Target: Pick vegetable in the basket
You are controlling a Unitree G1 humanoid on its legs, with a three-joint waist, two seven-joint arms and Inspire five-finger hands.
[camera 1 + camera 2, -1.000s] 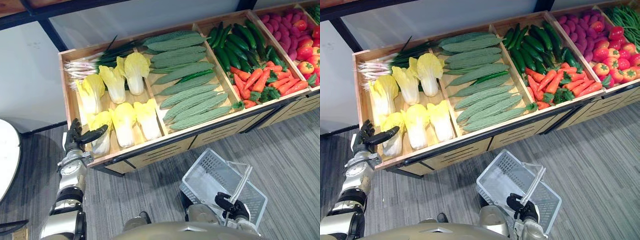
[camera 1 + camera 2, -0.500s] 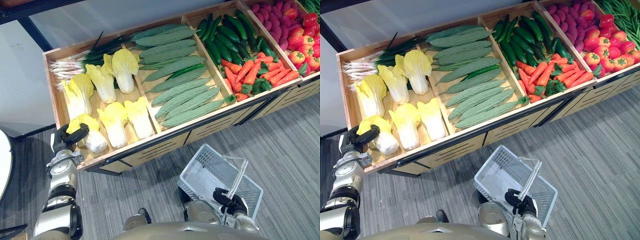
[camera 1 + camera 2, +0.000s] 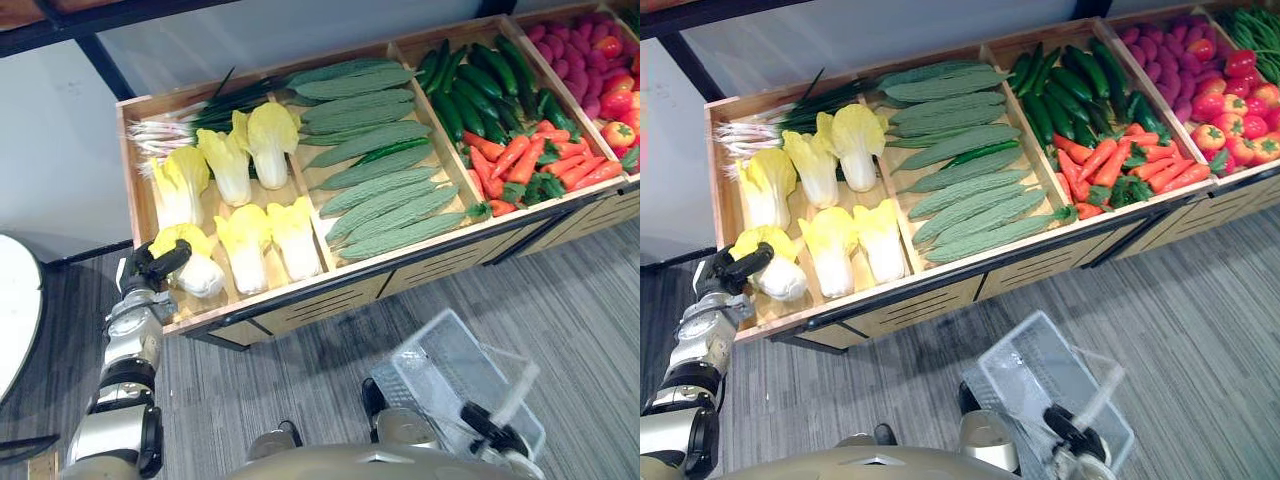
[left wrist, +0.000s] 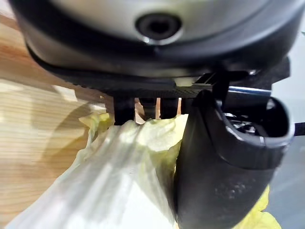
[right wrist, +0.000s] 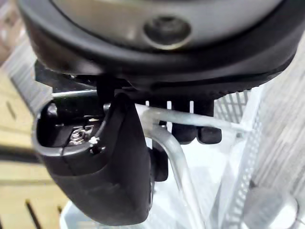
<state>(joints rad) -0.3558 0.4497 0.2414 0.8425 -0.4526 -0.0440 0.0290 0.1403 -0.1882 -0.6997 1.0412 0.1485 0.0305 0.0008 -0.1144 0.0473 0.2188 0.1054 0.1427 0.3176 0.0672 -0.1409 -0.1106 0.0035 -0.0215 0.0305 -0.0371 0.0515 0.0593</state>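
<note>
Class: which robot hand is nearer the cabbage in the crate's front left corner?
Left. The left robot hand grips that cabbage; the right robot hand holds the basket handle, far off.

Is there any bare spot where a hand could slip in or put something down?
Yes: the basket in the right hand looks empty, and bare wood shows in the cabbage bin around the cabbage the left hand grips. The gourds and carrots lie packed.

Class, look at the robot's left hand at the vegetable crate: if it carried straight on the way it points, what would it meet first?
The front-left cabbage: the left hand is curled round it, so contact is immediate. Beyond it, probably the neighbouring cabbage.
</note>
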